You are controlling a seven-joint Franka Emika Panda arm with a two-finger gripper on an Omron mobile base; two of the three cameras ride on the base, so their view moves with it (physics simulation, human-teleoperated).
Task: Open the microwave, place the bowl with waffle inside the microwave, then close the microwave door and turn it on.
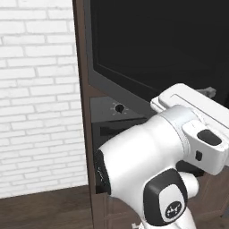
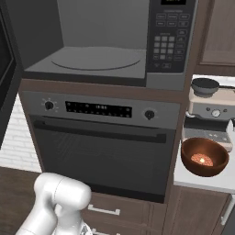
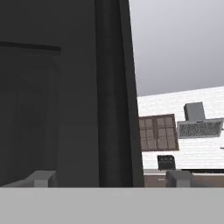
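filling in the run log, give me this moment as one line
phase: door opened | microwave door: swung wide | microwave: cavity empty | bowl: on counter, waffle inside | pincer: open at door edge, holding nothing | next: fetch bowl

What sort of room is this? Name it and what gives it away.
A home kitchen, rendered rather than real. A built-in microwave stands open above an oven in brown wood cabinetry, and a counter beside them carries a coffee machine and a bowl.

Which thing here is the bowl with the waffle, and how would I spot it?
Find the open microwave above the oven. On the white counter to the right sits the bowl, before a coffee machine. It alone is round, brown and holds golden food.
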